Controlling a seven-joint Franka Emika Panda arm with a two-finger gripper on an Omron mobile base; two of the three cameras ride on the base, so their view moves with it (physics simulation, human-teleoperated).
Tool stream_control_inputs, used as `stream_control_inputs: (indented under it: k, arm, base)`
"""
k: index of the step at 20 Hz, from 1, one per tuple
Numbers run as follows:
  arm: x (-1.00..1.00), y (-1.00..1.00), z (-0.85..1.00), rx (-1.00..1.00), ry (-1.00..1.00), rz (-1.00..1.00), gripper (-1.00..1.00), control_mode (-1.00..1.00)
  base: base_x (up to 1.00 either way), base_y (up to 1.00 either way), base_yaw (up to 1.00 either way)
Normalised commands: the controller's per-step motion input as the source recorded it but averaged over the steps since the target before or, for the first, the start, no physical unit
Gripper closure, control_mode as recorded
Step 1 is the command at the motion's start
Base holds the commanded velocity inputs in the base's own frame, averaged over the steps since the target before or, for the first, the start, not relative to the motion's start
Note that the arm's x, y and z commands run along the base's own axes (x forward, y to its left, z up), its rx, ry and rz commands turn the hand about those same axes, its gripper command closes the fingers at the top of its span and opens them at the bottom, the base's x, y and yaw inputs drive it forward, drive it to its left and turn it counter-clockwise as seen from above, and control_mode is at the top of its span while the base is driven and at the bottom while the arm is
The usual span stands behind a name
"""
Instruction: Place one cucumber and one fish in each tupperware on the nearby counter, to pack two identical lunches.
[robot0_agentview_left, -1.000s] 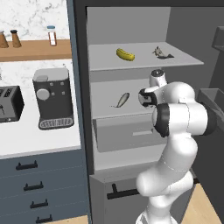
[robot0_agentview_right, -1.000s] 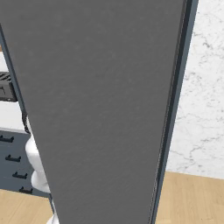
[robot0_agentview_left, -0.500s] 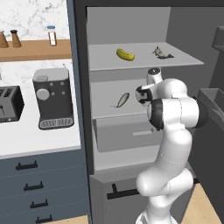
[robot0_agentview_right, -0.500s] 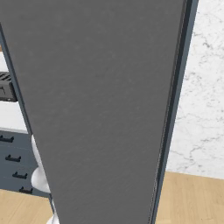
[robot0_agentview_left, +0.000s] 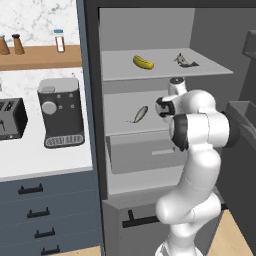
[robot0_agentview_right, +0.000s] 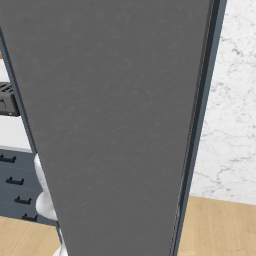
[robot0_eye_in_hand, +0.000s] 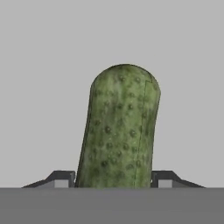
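Note:
In the hand view a dark green, bumpy cucumber (robot0_eye_in_hand: 119, 131) stands up between the two fingertips of my gripper (robot0_eye_in_hand: 113, 178), and each tip touches one side of it. In the left base view my arm reaches into the open fridge at the middle shelf, and the wrist hides the hand. A silver-grey fish (robot0_agentview_left: 139, 114) lies on that shelf just left of the wrist. On the top shelf lie a yellow-green curved cucumber (robot0_agentview_left: 143, 62) and a second fish (robot0_agentview_left: 184, 61). The white counter (robot0_agentview_left: 30, 160) runs left of the fridge. The tupperware is out of view.
A black coffee machine (robot0_agentview_left: 62, 112) and a toaster (robot0_agentview_left: 10, 117) stand on the counter. Bottles sit on a wooden wall shelf (robot0_agentview_left: 40, 56). A grey drawer (robot0_agentview_left: 145, 152) lies below the middle shelf. The open fridge door (robot0_agentview_right: 115, 125) blocks the right base view.
My arm has shifted slightly left and deeper toward the middle shelf. The jaws have closed in from wide open onto the dark green cucumber. The food on the shelves has not moved.

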Motion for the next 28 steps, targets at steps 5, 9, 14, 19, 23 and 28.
stream_control_inputs:
  k: [5,9,14,19,23,28]
  arm:
    - [-0.85,0.00,-0.16,0.00,-0.23,0.01,1.00,-1.00]
    - [-0.99,0.00,0.13,0.00,-0.22,0.00,1.00,-1.00]
    - [-0.99,0.07,0.77,0.00,0.00,-0.01,1.00,-1.00]
    - [-0.99,0.18,0.98,0.00,0.00,0.00,1.00,-1.00]
    - [-0.85,0.30,1.00,0.00,0.04,0.00,1.00,-1.00]
    - [-0.40,0.11,0.47,0.00,0.08,0.00,1.00,-1.00]
  base:
    - [0.00,0.00,0.00]
    - [0.00,0.00,0.00]
    - [0.00,0.00,0.00]
    - [0.00,0.00,0.00]
    - [0.00,0.00,0.00]
    - [0.00,0.00,0.00]
